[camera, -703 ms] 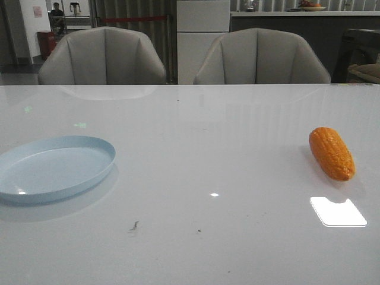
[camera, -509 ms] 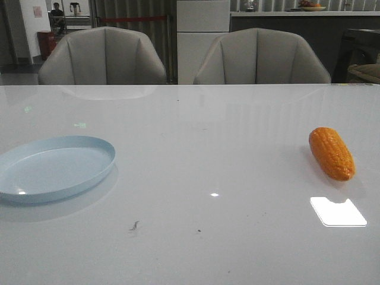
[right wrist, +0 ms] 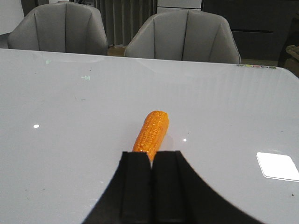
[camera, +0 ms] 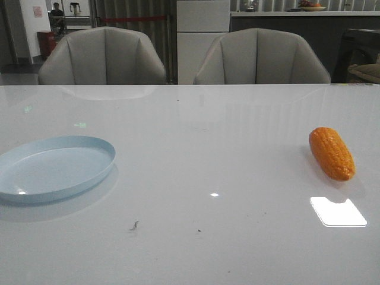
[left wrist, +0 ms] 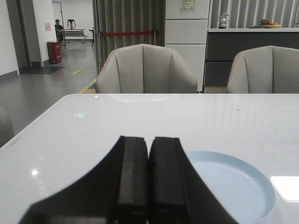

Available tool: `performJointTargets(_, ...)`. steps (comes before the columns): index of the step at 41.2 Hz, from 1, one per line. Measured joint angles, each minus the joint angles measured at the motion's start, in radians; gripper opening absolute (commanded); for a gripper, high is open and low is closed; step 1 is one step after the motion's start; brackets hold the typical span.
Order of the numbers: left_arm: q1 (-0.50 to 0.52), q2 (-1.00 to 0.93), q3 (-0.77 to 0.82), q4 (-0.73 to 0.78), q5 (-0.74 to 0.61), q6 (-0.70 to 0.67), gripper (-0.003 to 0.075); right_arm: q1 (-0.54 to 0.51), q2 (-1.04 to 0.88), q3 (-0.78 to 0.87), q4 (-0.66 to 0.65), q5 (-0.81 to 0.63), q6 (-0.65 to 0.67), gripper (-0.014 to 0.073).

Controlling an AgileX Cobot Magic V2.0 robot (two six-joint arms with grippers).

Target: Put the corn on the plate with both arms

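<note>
The corn [camera: 331, 153] lies on its side on the right part of the table [camera: 208, 148], well apart from the plate [camera: 54, 167], which sits far over on the left; nothing is in the plate yet. From my right wrist the cob points straight away from me, its near end just beyond my right gripper [right wrist: 152, 186], whose fingers are pressed together with nothing between them. My left gripper [left wrist: 148, 179] is likewise closed and empty, with the plate just beyond and beside it. Neither gripper shows in the front view. What worries me most is the cob's shape: it is a rounded, tapered cylinder, so a pinch that lands off its middle could squeeze it out toward the narrow end, or set it rolling across the table, which is smooth, glossy and white enough to mirror the ceiling light and the chairs [camera: 104, 56]. I also have to open my right fingers before coming down, or I will simply push the cob away. The rows of bumpy kernels should give the pads some bite, though I judge the orange skin to be hard plastic rather than anything yielding. The plate is shallow, pale blue and plain, with only a low raised rim, so a cob let go too high or at an angle could roll over that lip and off again.
</note>
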Motion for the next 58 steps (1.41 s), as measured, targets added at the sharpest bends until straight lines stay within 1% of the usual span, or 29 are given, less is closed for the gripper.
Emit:
performJointTargets(8,0.000,0.000,0.000,0.000,-0.022,0.000,0.0088,0.000,0.000,0.000,0.000,-0.002,0.000,0.0031)
performJointTargets(10,0.000,0.000,0.000,0.000,-0.050,0.000,0.0088,0.000,0.000,0.000,0.000,-0.002,0.000,0.0031)
performJointTargets(14,0.000,0.000,0.000,0.000,-0.157,0.000,0.0088,0.000,0.000,0.000,0.000,-0.008,0.000,0.0031)
performJointTargets(17,0.000,0.000,0.000,0.000,-0.236,0.000,0.0088,0.000,0.000,0.000,0.000,-0.037,0.000,0.0031)
performJointTargets(20,0.000,0.000,-0.002,0.000,-0.278,0.000,0.0088,0.000,0.000,-0.002,0.000,-0.077,0.000,0.0031)
performJointTargets(23,0.000,0.000,-0.011,0.000,-0.278,0.000,0.0088,0.000,0.000,-0.034,0.000,-0.092,0.000,0.0031)
performJointTargets(27,0.000,0.000,-0.064,0.010,-0.267,0.000,0.0088,0.000,0.000,-0.111,0.000,-0.088,0.000,0.0031)
performJointTargets(33,0.000,0.012,-0.193,0.100,-0.234,0.000,0.0088,0.000,0.005,-0.259,-0.006,-0.038,0.000,0.0031)
performJointTargets(38,0.000,0.097,-0.318,0.145,-0.191,0.000,0.0088,0.000,0.078,-0.360,-0.019,-0.020,0.000,0.0031)
performJointTargets(48,0.000,0.388,-0.535,0.159,-0.175,0.000,0.0089,0.000,0.356,-0.540,-0.031,-0.015,0.000,0.0031)
performJointTargets(54,0.000,0.567,-0.587,0.159,-0.175,0.000,0.0088,0.000,0.542,-0.574,-0.033,-0.015,0.000,0.0031)
performJointTargets(58,0.000,0.670,-0.587,0.159,-0.141,0.000,0.0088,0.000,0.641,-0.576,-0.033,-0.015,0.000,0.0031)
